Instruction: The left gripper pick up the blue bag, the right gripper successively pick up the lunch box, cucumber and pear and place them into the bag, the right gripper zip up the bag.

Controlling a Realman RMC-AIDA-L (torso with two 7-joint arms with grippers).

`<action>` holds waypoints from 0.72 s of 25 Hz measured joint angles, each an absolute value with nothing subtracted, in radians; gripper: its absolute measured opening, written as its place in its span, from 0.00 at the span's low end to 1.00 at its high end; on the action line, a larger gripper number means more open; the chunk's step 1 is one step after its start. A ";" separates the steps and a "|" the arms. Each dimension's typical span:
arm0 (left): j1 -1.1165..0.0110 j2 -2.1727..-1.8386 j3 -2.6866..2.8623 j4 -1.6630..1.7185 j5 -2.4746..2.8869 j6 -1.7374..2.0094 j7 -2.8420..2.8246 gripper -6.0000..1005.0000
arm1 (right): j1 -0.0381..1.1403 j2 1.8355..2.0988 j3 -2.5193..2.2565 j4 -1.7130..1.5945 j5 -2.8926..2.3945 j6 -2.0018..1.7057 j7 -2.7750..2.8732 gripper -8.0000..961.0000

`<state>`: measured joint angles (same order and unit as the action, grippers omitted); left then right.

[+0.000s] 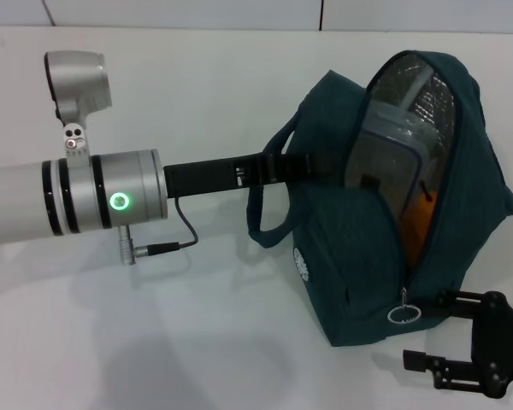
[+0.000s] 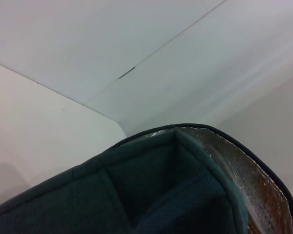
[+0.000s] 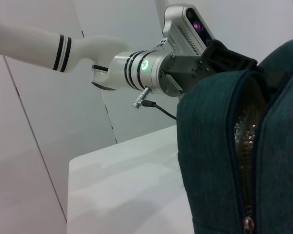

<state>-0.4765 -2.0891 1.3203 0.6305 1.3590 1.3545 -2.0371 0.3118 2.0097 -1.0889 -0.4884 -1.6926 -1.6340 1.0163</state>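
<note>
Right hand [image 1: 427, 363], fingers apart and empty, low at the table's near right corner beside the ring pull [image 1: 403, 313]; left hand [image 1: 278, 166] holding the blue bag [image 1: 350, 273] by its side fabric, lunch box [image 1: 392, 141] inside; advised: pinch ring squarely, pull along zipper.

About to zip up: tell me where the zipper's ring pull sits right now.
In the head view the ring pull hangs at the low front end of the blue bag, on the robot's right, just beside the right hand, which does not touch it.
</note>
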 joint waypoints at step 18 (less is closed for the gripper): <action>-0.485 -2.089 1.321 0.630 1.358 1.350 -2.036 0.06 | 0.347 2.018 -1.156 -0.462 -1.657 -1.572 1.012 0.54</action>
<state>-0.4847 -2.0892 1.3207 0.6304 1.3578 1.3499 -2.0356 0.3468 2.0183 -1.1558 -0.4619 -1.6574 -1.5715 1.0122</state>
